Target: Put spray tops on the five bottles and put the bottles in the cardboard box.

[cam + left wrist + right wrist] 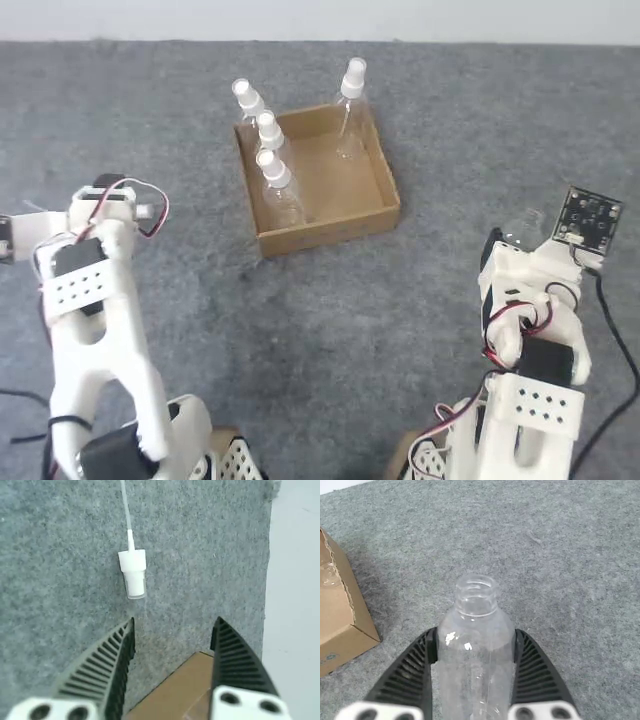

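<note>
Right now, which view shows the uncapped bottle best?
Right wrist view: uncapped bottle close up, neck open, in the right gripper. High view catches its shoulder behind that arm; left wrist view faces a spray top.

4 capped bottles (279,190) in box (330,232)

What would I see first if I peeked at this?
Four capped bottles stick up from the cardboard box mid-table. The right tool grips one open bottle near it, and a lone white spray top lies on the grey carpet before the left tool.
</note>
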Controlling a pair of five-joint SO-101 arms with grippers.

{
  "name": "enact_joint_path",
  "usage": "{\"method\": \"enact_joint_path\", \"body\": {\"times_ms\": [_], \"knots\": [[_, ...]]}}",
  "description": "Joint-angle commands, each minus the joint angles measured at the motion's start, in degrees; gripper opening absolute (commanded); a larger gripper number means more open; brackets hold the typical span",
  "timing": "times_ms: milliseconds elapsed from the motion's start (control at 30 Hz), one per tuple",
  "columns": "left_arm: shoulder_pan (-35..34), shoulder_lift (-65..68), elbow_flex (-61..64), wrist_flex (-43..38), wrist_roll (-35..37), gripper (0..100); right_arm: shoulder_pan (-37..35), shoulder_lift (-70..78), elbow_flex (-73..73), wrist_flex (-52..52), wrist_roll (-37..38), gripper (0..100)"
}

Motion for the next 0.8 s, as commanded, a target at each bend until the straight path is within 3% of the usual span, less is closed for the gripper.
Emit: {"method": "enact_joint_path", "body": {"times_ms": [0, 133, 267, 467, 667, 767], "knots": [[-0.4, -0.8, -4.5, 5.4, -2.4, 23, 0.2, -1.1, -0.7, -1.5, -0.4, 2.3], [-0.4, -0.4, -10.8, 15.4, -6.4, 22, 0.2, -1.1, -0.6, -1.5, -0.4, 2.3], [-0.3, -0.3, -15.1, 20.3, -13.8, 11, 0.2, -1.1, -0.6, -1.5, -0.4, 2.3], [-0.3, -0.3, -17.8, 20.4, -35.1, 1, 0.1, -1.1, -0.6, -1.5, -0.4, 2.3], [-0.3, -0.3, -19.3, 21.4, -48.1, 1, -0.9, -1.3, -0.6, -1.2, -0.4, 2.3], [-0.4, -0.3, -20.0, 22.3, -59.4, 1, -0.9, -1.3, -0.6, -1.2, -0.4, 2.3]]}}
